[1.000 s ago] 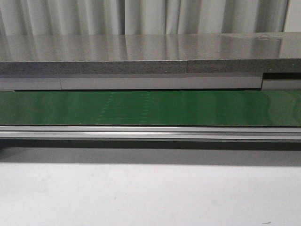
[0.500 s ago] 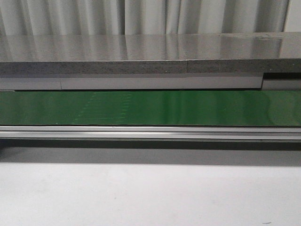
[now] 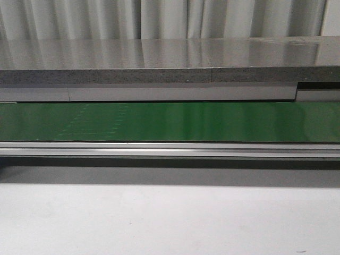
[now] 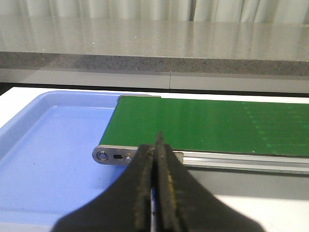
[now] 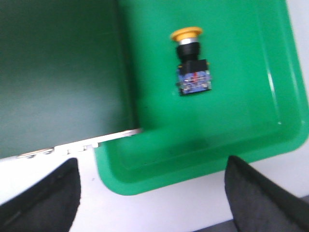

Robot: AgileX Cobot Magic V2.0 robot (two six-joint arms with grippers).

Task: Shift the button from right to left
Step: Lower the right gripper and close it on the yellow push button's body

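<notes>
The button (image 5: pixel 190 65), with a yellow-orange cap, a black body and a blue and red base, lies on its side in a green tray (image 5: pixel 145 186) in the right wrist view. My right gripper (image 5: pixel 150 166) is open and empty, its two black fingers spread wide over the tray's near edge, short of the button. My left gripper (image 4: pixel 155 145) is shut with nothing between its pads, in front of the left end of the green conveyor belt (image 4: pixel 212 125). Neither gripper nor the button shows in the front view.
A light blue tray (image 4: pixel 43 159) lies under and beside the belt's left end. The green belt (image 3: pixel 170 122) runs across the front view on a silver rail (image 3: pixel 170 150), with a grey stone counter (image 3: pixel 159 64) behind it and the white table (image 3: pixel 170 223) in front.
A faint pattern on the belt's surface has shifted leftward across the front view. Nothing else differs there.
</notes>
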